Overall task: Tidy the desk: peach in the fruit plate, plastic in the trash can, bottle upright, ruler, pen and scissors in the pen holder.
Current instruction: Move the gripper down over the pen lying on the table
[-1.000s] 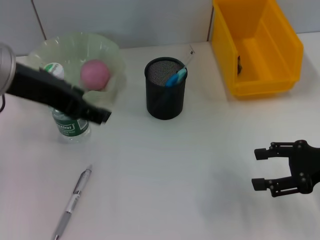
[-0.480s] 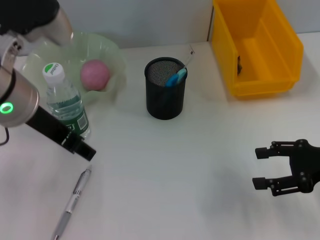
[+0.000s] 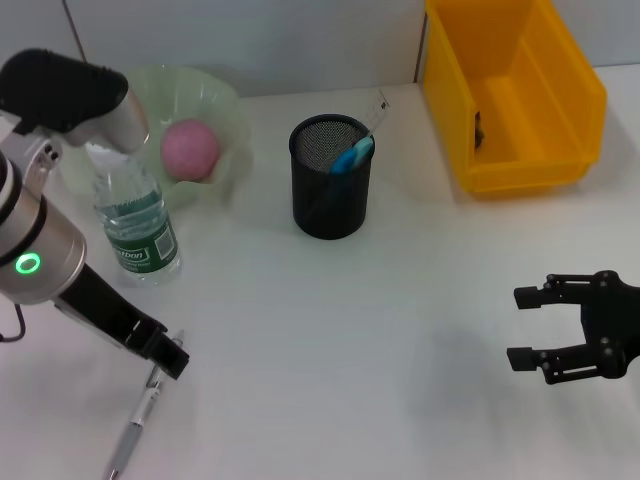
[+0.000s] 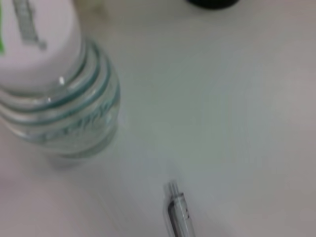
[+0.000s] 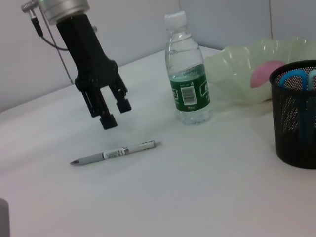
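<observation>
On the smooth white desk (image 3: 330, 330) against a pale panelled wall (image 3: 250, 40), the left gripper (image 5: 112, 109) hovers spread above a slim silver pen (image 5: 114, 152); the right gripper (image 3: 528, 326) idles, spread.

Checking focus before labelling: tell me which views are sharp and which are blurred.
Left wrist view: soft throughout, the bottle and pen smeared. Head view: mostly crisp, pen holder mesh clear. Right wrist view: sharp on the left gripper.
</observation>
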Motion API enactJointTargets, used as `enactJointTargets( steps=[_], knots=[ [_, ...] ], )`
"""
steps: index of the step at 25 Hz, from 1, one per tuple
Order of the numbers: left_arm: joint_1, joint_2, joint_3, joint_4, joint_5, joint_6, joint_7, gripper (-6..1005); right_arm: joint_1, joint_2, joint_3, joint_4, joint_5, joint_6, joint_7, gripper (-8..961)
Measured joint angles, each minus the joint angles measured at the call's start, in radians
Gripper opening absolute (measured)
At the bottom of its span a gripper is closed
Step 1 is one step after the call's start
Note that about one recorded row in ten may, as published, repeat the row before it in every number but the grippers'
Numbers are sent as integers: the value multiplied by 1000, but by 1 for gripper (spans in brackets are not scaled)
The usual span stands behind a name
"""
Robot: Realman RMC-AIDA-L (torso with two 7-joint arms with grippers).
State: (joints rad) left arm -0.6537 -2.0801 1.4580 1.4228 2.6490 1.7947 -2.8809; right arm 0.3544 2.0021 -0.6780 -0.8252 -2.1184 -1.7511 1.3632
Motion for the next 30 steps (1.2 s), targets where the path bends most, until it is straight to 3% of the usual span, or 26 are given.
enactJointTargets(
  steps=[18, 30],
  knots=[
    [34, 0, 47, -120, -26, -98, -1, 781, 0, -2, 0, 0, 0, 18, 4, 834],
    [57, 1, 76, -141, -35, -144, 0, 780, -6, -2, 0, 2, 0, 27, 6, 834]
  ],
)
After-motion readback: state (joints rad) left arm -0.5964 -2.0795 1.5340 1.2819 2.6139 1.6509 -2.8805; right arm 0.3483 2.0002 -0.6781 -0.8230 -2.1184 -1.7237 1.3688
